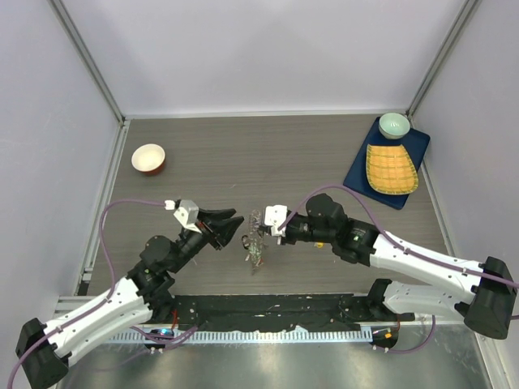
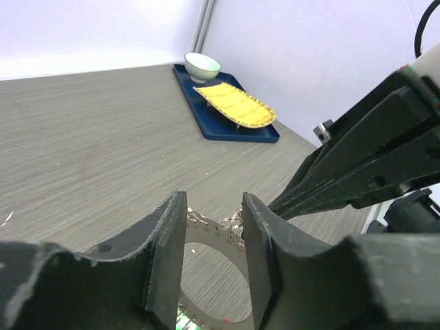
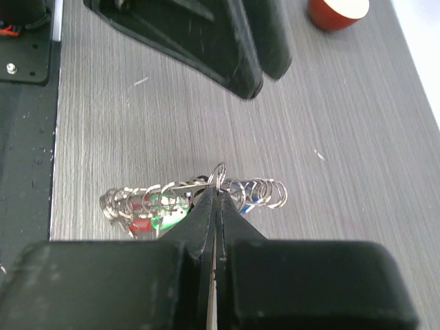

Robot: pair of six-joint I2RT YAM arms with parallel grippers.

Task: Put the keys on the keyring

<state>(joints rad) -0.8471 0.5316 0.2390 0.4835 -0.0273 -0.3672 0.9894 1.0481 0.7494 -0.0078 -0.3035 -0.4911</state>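
Observation:
The keyring is held on edge over the table between my two grippers, fringed with small silver rings and keys. My right gripper is shut on its rim. In the right wrist view the closed fingertips pinch the keyring seen edge-on, with keys carrying red, green and blue tags hanging along it. My left gripper is open just left of the keyring. In the left wrist view the grey keyring shows between and beyond the open fingers, not gripped.
A red bowl stands at the back left. A blue tray at the back right holds a yellow bamboo dish and a pale green bowl. A black mat lies along the near edge.

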